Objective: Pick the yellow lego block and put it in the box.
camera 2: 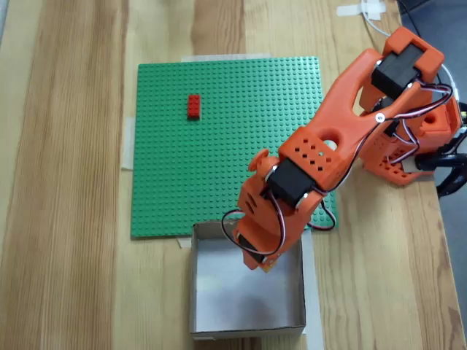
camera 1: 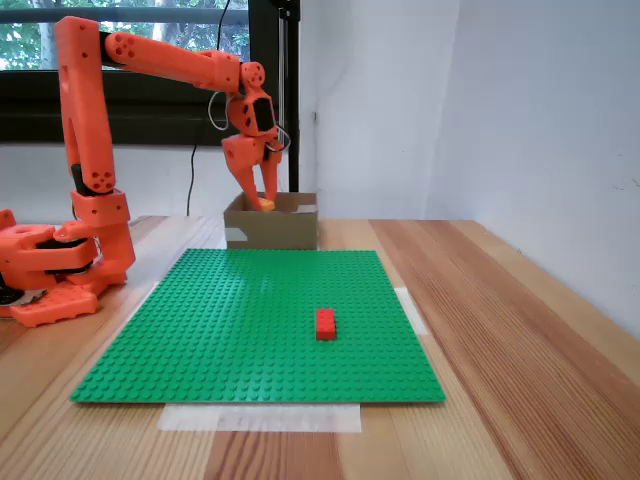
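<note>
The yellow lego block [camera 1: 266, 205] shows as a small yellow-orange piece between the tips of my orange gripper [camera 1: 264, 200], which is shut on it. Both hang just above the open top of the brown cardboard box [camera 1: 285, 232] at the far edge of the green baseplate. Looking down from above in a fixed view, my gripper [camera 2: 264, 264] reaches over the upper-right part of the box [camera 2: 248, 329], and a sliver of the yellow block [camera 2: 267, 267] peeks out under the fingertips. The box's grey floor looks bare.
A red lego brick [camera 1: 325, 324] sits on the green studded baseplate [camera 1: 230, 330], seen from above as the red brick [camera 2: 194, 106] on the baseplate [camera 2: 219, 168]. The arm's base [camera 1: 50, 270] stands left of the plate. White tape holds the plate's edges to the wooden table.
</note>
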